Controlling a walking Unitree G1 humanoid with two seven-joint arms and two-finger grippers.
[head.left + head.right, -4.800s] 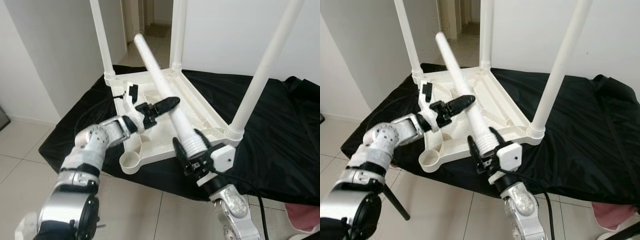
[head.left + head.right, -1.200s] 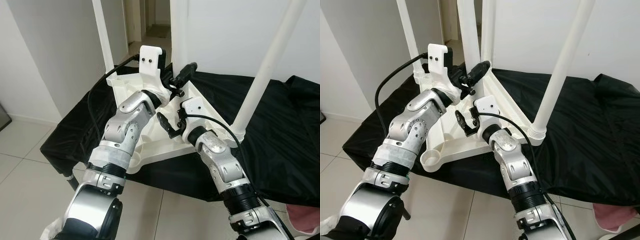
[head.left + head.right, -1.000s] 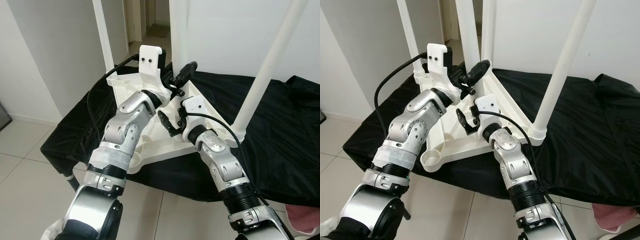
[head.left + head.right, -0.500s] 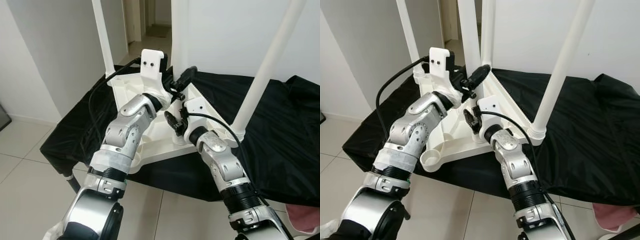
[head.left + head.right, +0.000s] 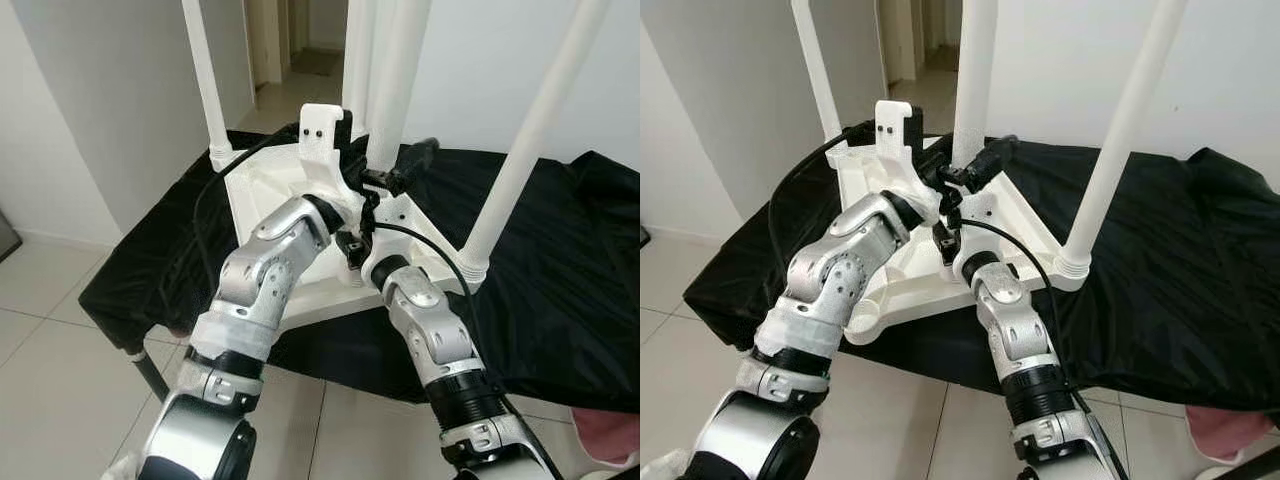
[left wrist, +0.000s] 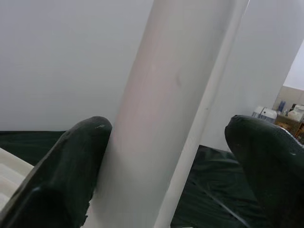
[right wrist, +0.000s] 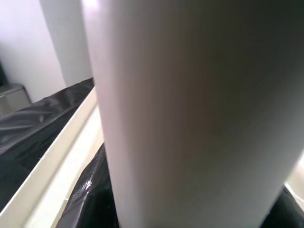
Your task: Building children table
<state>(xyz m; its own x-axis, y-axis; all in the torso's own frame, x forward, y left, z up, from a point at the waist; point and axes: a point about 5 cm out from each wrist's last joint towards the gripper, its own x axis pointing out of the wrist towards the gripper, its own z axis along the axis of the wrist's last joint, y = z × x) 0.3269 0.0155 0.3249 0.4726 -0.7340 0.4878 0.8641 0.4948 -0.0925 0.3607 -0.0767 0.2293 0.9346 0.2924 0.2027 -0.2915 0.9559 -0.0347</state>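
We hold the fourth leg (image 5: pixel 973 70) upright over the upturned table (image 5: pixel 875 170).
Five seconds ago this leg lay slanted across the table's underside; now it stands nearly vertical amid the three fitted legs, over the underside. Our left gripper (image 5: pixel 385 180) has risen with it, fingers spread around the leg, one touching. Our right gripper (image 5: pixel 943 228) sits low at the leg's foot; we cannot tell its grip.

My head cameras looked forward and down, sharing the overturned white table (image 5: pixel 262 180). Both wrist cameras sat very close to one upright leg (image 6: pixel 161 118), facing along their pincers.
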